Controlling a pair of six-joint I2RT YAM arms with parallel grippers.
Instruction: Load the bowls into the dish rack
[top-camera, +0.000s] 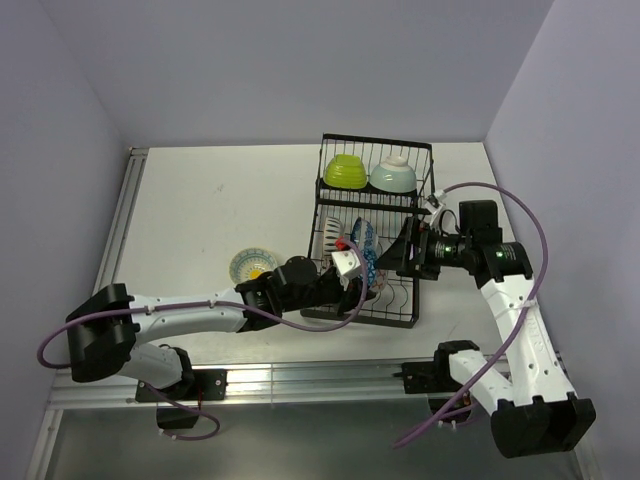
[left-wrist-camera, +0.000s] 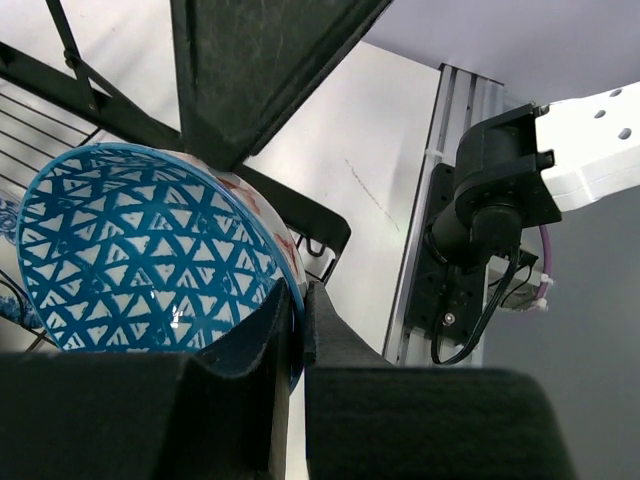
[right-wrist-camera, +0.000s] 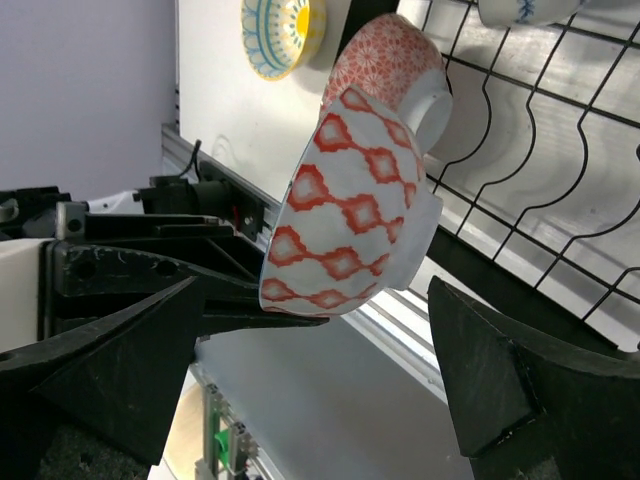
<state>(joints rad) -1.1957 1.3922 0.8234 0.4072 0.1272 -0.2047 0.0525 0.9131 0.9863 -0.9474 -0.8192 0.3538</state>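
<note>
The left pincer (left-wrist-camera: 295, 300) is clamped on the rim of a blue-lattice bowl (left-wrist-camera: 140, 250), tilted on edge over the dish rack (top-camera: 378, 140), held clear of its wires. The right pincer (top-camera: 403, 252) gapes wide beside it, holding nothing.

Lime bowl (top-camera: 344, 171) beside mint bowl (top-camera: 394, 176) in dish rack (top-camera: 398, 300).

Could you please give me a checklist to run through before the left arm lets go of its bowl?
1. Left gripper hold on the blue-lined bowl: ok, fingers pinch its rim.
2. Right gripper empty: ok, jaws wide apart beside the dish rack.
3. Held bowl seated between the wires: not ok; it hangs tilted by a red patterned bowl.
4. Lime bowl and mint bowl in the basket section: ok.
5. All bowls loaded: not ok, a yellow-centred bowl sits on the table.
</note>
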